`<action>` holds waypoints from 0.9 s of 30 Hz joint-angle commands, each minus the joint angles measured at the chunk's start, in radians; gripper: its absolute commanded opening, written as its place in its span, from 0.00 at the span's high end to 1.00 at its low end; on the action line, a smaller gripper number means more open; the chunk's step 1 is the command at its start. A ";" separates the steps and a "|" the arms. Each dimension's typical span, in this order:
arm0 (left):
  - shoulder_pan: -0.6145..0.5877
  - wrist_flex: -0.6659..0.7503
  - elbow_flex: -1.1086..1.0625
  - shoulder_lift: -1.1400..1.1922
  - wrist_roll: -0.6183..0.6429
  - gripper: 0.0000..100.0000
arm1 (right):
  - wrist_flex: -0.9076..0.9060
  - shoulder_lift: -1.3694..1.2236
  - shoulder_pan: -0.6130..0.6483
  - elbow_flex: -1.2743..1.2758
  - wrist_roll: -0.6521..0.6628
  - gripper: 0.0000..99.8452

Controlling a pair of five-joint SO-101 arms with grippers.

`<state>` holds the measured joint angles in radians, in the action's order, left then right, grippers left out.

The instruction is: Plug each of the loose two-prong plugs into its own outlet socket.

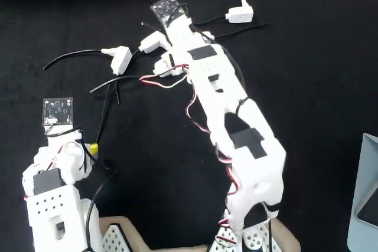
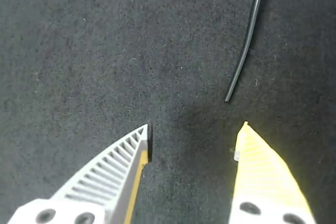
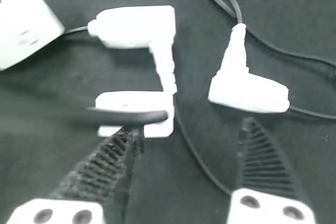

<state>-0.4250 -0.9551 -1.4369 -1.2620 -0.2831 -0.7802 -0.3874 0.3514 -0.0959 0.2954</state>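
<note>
Plug (image 3: 248, 92) in its socket on table (image 3: 299, 3) beside spread right tool (image 3: 189, 142).

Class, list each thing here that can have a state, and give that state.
Left claw: open, empty, above bare cloth.
Right claw: open, holding nothing.
Plug just ahead of the right claw: plugged into its socket.
Plug near the far edge: plugged into its socket.
Black cable end: loose on the cloth.
</note>
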 commanded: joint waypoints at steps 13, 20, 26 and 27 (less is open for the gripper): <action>0.015 0.015 0.013 -0.012 0.000 0.89 | -0.244 0.835 -0.006 0.607 -0.002 0.99; 0.056 0.014 0.012 -0.012 0.000 0.97 | -0.031 1.409 -0.005 1.173 -0.032 0.99; 0.061 0.015 0.016 -0.018 0.008 0.97 | -0.020 1.787 -0.006 1.460 -0.186 0.99; 0.061 0.015 0.016 -0.032 0.009 0.97 | -0.020 1.839 -0.006 1.494 -0.186 0.99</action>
<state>-0.3775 -0.9551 -1.4369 -1.2620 -0.2831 -0.8216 1.2850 0.3529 1.3218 0.1404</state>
